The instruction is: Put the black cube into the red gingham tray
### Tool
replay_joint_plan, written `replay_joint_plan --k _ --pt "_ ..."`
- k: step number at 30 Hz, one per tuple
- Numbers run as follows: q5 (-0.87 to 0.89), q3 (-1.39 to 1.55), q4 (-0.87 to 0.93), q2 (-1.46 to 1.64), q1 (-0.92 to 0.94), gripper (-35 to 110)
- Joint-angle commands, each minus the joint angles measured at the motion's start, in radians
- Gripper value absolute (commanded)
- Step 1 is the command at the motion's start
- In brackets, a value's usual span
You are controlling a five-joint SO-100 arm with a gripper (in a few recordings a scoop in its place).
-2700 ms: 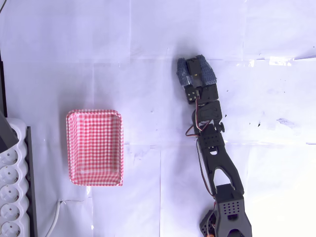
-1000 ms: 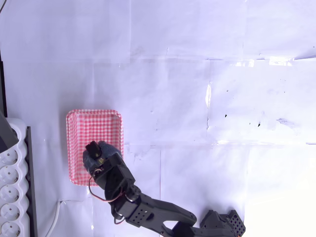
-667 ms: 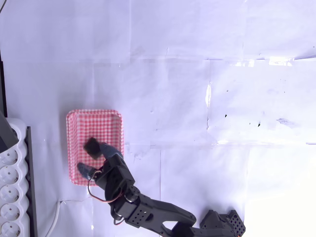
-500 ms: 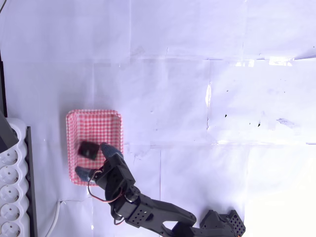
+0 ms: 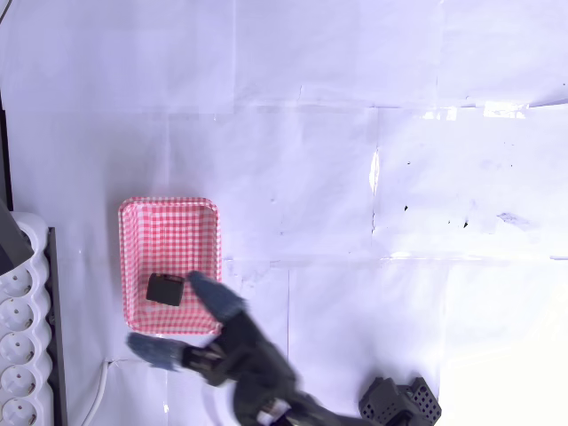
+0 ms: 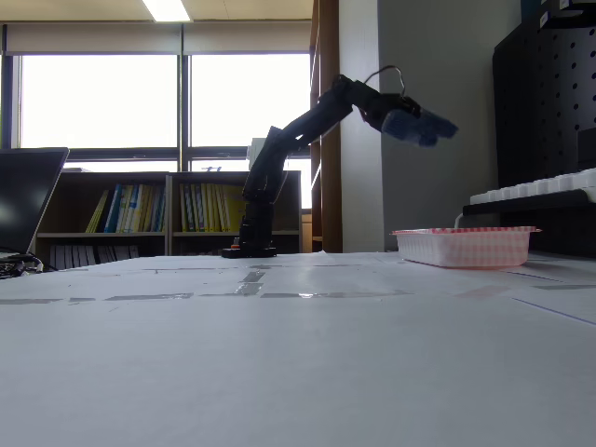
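One cube, one tray — you can call the placement made. Half a second back the black cube (image 5: 165, 289) sat just off your fingertips inside the red gingham tray (image 5: 133, 257); now it lies flat on the tray floor, toward the near end, clear of both fingers (image 5: 216, 296).

Your gripper (image 5: 182, 322) has pulled back and lifted, blurred in the overhead view, fingers spread wide and holding nothing — the cube sits just beyond and between the padded tips. In the fixed view the gripper (image 6: 421, 128) hangs well above the tray (image 6: 463, 246). Judged done; only the retreat remains.
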Motion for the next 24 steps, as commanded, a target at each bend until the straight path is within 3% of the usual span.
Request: replay_joint_plan --k 1,4,11,16,24 --pt "0.006 -0.548 -0.256 -0.678 0.098 2" --pt "0.041 -0.887 -0.416 -0.939 0.21 0" --pt "0.259 -1.539 -0.411 -1.384 0.528 0" --pt "0.422 -1.832 -0.118 -1.637 0.695 0" --pt "0.434 -1.959 0.213 -1.782 0.721 0"
